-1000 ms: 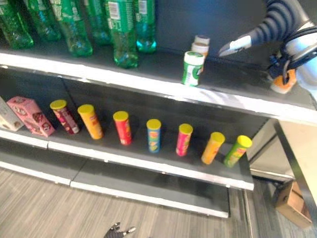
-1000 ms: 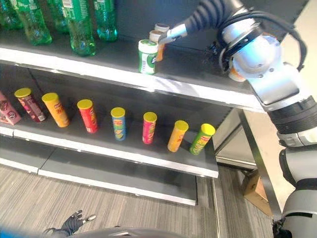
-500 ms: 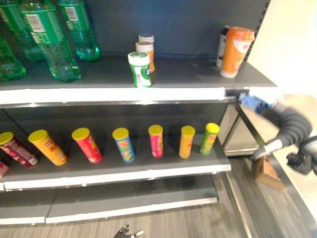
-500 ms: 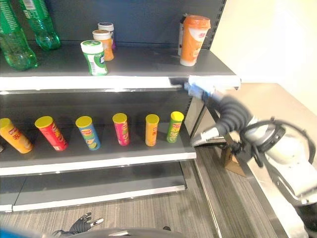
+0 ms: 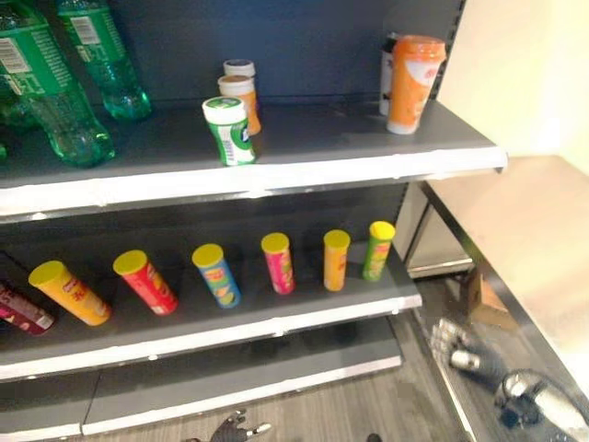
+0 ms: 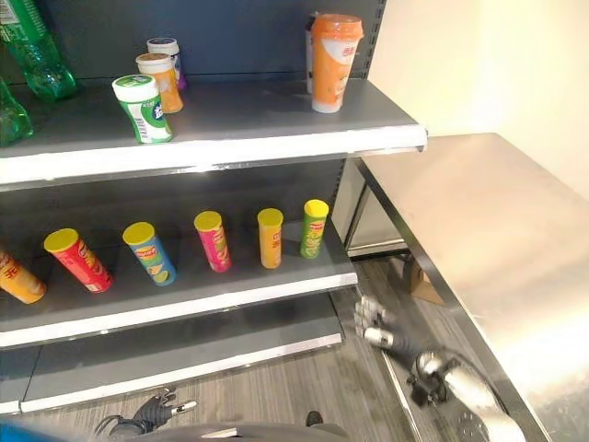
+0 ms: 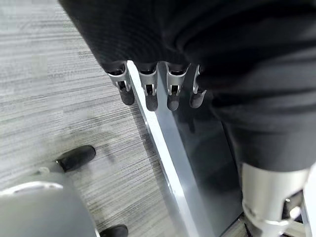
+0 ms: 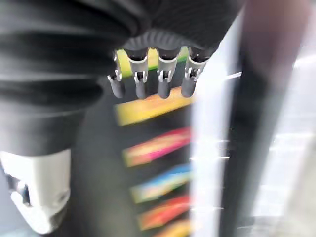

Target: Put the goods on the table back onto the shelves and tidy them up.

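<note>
- Left hand [image 5: 230, 428] hangs low at 6 o'clock over the floor [image 6: 276, 396], fingers relaxed, holding nothing.
- Green bottles [image 5: 55, 101] stand at 10 o'clock; small jars [image 5: 230, 120] at 12 on the upper shelf [image 5: 276, 170].
- Crisp tubes [image 6: 212, 241] line the middle shelf.
- Orange cup [image 6: 333, 60] stands at 1 o'clock.
- Right hand [image 6: 375, 324], fingers loose and empty, hangs at 5 o'clock beside the steel table [image 6: 479, 230].

I count seven crisp tubes [image 5: 276, 263] on the middle shelf, three small jars [image 5: 228, 131] and two tall cups [image 5: 412, 83] on the top shelf, and three green bottles [image 5: 55, 101] at left.
</note>
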{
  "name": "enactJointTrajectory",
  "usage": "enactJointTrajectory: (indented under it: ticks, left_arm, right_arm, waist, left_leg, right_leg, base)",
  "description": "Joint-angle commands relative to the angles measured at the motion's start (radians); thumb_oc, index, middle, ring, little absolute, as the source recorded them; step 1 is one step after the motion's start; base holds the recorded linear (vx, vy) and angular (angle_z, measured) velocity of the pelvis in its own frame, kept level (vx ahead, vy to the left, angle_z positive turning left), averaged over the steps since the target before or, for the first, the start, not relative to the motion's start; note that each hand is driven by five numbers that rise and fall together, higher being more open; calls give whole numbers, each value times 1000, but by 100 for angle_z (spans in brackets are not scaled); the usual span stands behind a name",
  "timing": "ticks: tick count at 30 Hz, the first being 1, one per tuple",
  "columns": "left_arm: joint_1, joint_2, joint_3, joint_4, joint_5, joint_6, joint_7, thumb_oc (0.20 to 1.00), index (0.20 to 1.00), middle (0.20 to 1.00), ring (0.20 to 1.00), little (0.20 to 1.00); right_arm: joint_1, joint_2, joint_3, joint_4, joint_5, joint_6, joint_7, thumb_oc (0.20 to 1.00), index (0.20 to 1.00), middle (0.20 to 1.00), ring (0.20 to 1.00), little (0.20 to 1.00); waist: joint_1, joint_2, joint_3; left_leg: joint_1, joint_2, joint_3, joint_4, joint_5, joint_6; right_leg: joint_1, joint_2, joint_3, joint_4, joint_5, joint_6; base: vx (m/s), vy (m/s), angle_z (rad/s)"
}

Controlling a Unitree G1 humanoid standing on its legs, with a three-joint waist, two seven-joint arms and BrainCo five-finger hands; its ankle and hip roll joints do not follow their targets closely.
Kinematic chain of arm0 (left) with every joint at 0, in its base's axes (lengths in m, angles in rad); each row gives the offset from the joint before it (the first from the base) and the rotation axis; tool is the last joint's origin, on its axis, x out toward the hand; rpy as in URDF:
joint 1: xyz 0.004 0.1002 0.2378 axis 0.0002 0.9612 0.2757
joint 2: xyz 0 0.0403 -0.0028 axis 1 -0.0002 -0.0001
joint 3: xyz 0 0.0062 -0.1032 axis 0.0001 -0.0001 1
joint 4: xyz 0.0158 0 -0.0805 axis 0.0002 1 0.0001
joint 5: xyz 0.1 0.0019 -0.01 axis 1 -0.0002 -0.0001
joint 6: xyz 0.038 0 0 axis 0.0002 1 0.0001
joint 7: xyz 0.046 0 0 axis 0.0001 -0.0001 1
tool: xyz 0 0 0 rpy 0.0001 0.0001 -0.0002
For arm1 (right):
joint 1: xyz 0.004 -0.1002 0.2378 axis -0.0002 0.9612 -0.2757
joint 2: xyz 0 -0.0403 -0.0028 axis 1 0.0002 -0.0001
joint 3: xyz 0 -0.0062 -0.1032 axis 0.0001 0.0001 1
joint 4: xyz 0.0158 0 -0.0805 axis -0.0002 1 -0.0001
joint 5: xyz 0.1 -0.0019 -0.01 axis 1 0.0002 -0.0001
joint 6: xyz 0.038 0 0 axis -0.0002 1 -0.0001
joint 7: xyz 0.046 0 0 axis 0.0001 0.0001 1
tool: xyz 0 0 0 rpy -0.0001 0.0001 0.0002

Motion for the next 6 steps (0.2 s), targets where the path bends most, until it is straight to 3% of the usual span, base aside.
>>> enactJointTrajectory:
  ticks: [1, 2, 4, 6]
  left_arm:
    - [-85, 37, -1, 31, -1, -19, 18, 1000, 1000, 1000, 1000, 1000]
    - [-87, 39, 0, 31, -1, -19, 18, 1000, 1000, 1000, 1000, 1000]
    - [-93, 31, -6, 40, -14, -18, 46, 1000, 1000, 1000, 1000, 1000]
    - [-108, 26, -12, 50, -28, -16, 75, 1000, 1000, 1000, 1000, 1000]
  right_arm:
    - [-136, 207, 21, 258, -286, -98, -202, 1000, 1000, 1000, 1000, 1000]
    - [-139, 210, 22, 262, -287, -101, -203, 1000, 1000, 1000, 1000, 1000]
    - [-200, 311, 19, 460, -444, -122, -324, 1000, 1000, 1000, 1000, 1000]
    - [-255, 381, -7, 598, -463, -119, -401, 1000, 1000, 1000, 1000, 1000]
  waist:
    - [31, -47, 1]
    - [31, -48, 3]
    - [40, -43, 0]
    - [47, -37, 5]
  left_leg:
    - [23, 9, -4, 11, -60, -12]
    - [24, 9, -4, 11, -60, -12]
    - [26, 4, -13, 11, -65, -6]
    - [25, 1, -21, 11, -64, -1]
  right_leg:
    - [4, -71, -38, 41, 6, 43]
    - [6, -71, -39, 41, 6, 43]
    - [11, -74, -44, 39, 5, 42]
    - [12, -73, -47, 43, 1, 40]
  base:
    - [-12, -10, 14]
    - [-8, -13, 16]
    - [10, -8, 7]
    - [0, 0, 0]
